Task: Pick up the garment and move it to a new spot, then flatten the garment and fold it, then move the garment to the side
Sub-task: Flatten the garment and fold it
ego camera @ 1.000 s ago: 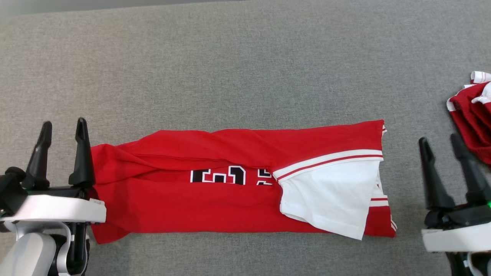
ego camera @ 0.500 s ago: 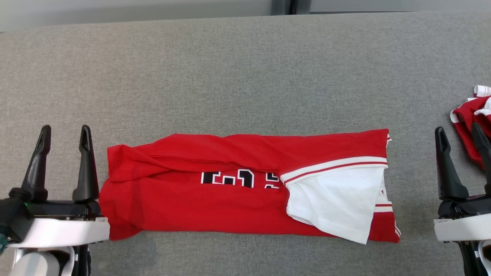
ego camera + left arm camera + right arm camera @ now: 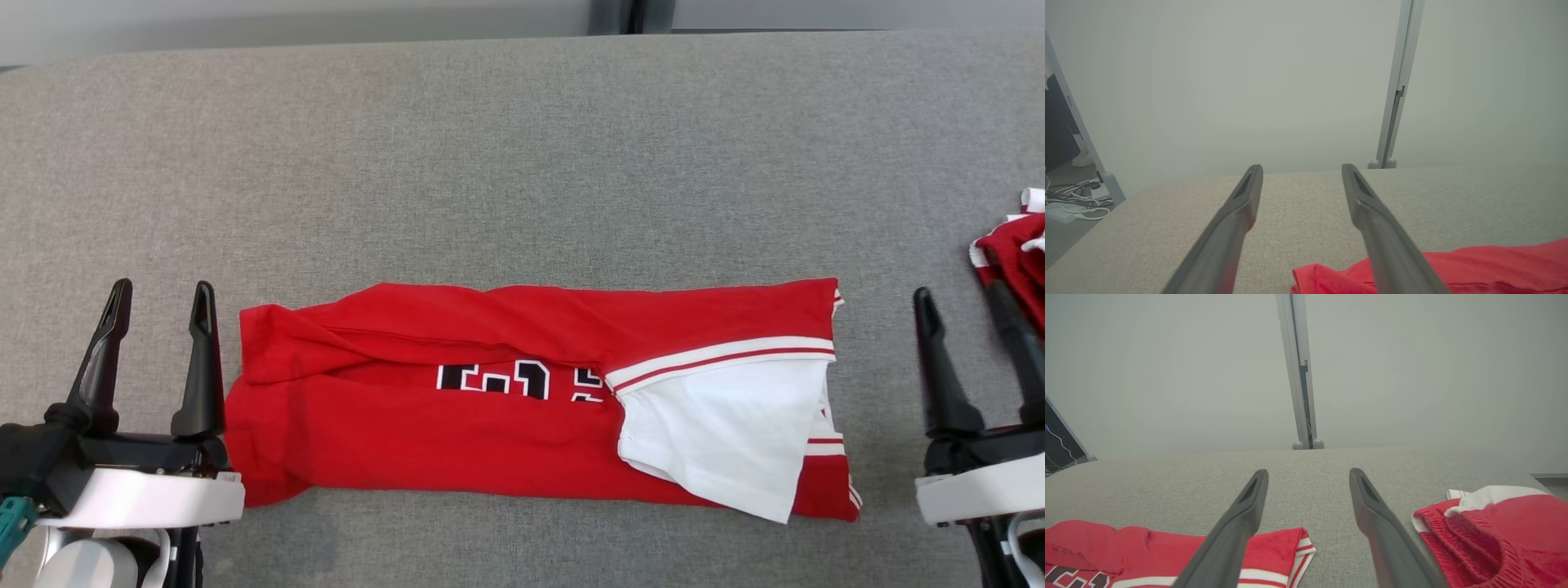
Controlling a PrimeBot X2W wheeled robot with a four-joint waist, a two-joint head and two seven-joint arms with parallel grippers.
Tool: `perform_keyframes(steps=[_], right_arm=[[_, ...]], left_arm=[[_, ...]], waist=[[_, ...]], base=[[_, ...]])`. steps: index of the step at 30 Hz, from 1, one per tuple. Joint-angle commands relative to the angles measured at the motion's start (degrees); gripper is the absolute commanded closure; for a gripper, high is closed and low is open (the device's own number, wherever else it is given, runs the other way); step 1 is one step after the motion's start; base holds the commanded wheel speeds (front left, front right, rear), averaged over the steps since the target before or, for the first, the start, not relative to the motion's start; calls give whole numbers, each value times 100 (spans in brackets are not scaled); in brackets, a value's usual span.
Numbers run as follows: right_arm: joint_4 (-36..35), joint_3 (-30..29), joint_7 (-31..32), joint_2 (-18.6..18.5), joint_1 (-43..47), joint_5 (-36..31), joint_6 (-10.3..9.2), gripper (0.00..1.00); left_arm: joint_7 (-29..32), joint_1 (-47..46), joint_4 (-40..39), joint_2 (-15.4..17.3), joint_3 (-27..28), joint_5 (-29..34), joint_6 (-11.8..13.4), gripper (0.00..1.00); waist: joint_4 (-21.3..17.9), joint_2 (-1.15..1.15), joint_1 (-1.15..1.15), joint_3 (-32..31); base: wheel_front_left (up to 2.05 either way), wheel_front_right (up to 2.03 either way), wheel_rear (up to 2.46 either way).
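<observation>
Left gripper (image 3: pixel 162 284) has drawn off the half-folded red jersey (image 3: pixel 424 433); right gripper (image 3: pixel 957 290) flanks its other end; both wide open, empty; probably poised for the crosswise fold.

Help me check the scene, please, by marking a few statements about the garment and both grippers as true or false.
1. The red garment lies folded into a long band on the grey surface. True.
2. The left gripper is shut on the garment's edge. False: it is open and holds nothing, beside the garment's left end.
3. The right gripper is open, apart from that garment. True.
4. The garment's white panel lies at its left end. False: it lies at the right end.
5. A second red garment lies bunched at the far right. True.
</observation>
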Motion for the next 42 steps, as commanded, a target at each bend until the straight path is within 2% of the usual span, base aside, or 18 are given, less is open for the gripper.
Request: perform_keyframes(steps=[1,6,15,19,20,21,22,28,37,42], right_arm=[[107,79,24,-62,-40,51,4,0],[604,394,-34,-73,0,188,4,0],[2032,1006,-201,-55,-260,529,4,0],[2506,1311,-92,-82,-378,696,3,0],[2661,1502,-27,-101,-443,840,5,57],[2707,1589,-7,-120,-468,911,5,84],[2745,1670,0,-140,-500,974,7,100],[2832,1829,-179,-420,-608,1300,1,100],[2708,1205,-539,-1049,-489,1597,-11,100],[2509,1115,-489,-1179,-511,1619,1,100]], left_arm=[[-11,-141,-1,38,4,41,-39,0],[-8,-219,14,12,-36,-3,-70,0],[-5,-376,24,38,-91,41,-71,0],[-4,-372,33,58,-92,44,-46,0],[-2,-380,35,57,-104,46,-38,0],[-1,-385,35,57,-104,44,-38,0],[2,-391,31,56,-113,31,-52,0],[1,-374,25,79,-114,11,-42,0],[14,-275,-56,114,-85,6,34,0],[53,-276,-85,139,-109,0,53,0]], waist=[[23,0,0,25],[92,0,0,103],[152,0,0,266],[141,0,0,306],[128,0,0,317],[121,0,0,319],[114,0,0,321],[62,0,0,300],[-60,0,0,269],[-104,0,0,231]], base=[[0,0,0],[0,0,0],[0,0,0],[0,0,0],[0,0,0],[0,0,0],[0,0,0],[0,0,0],[0,0,0],[0,0,0]])
